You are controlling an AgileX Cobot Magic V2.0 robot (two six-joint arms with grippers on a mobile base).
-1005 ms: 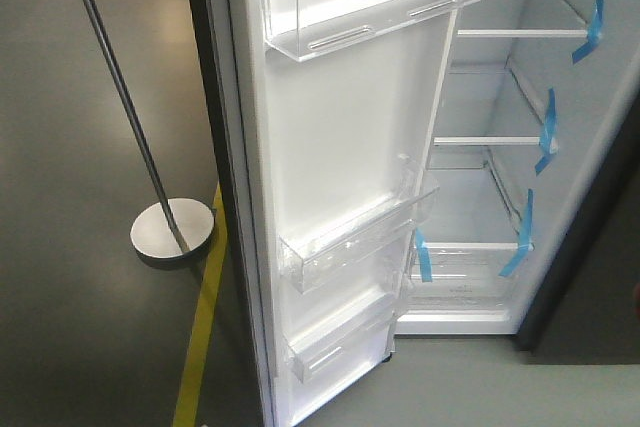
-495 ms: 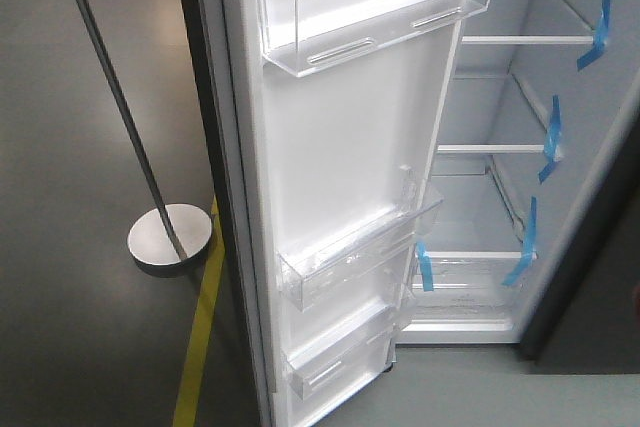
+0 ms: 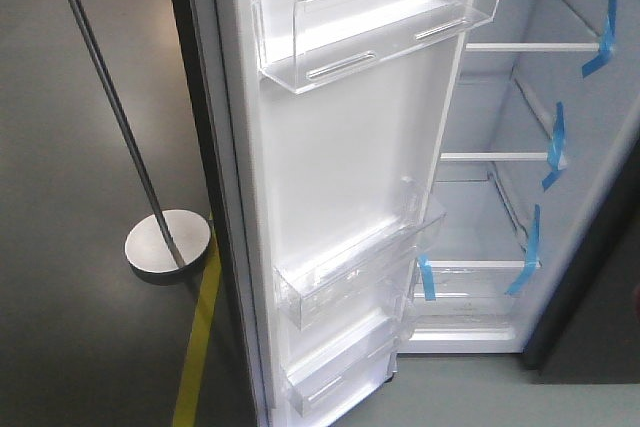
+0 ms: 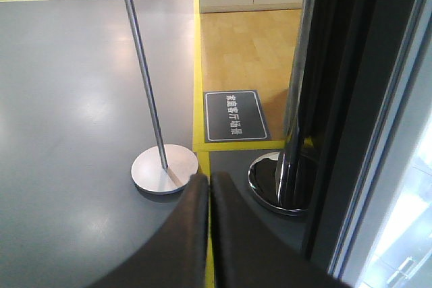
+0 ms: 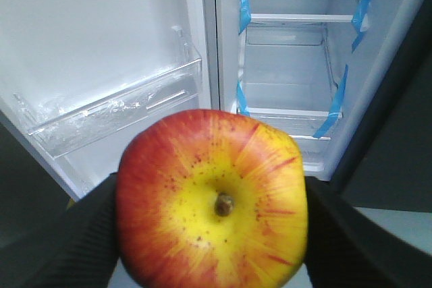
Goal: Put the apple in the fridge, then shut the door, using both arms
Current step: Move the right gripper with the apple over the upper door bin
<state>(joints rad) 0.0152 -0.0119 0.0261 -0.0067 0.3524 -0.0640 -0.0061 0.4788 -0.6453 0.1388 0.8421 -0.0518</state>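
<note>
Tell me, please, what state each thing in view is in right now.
door, open wide.
fridge, open, visible shelves bare.
apple, held by the right gripper, not yet in the fridge.
right gripper, shut on the apple.
left gripper, shut, holding nothing.

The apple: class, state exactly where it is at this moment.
In the right wrist view, the apple is gripped in the right pincer, outside the open fridge, in front of its lower shelves, with the door on its left.
</note>
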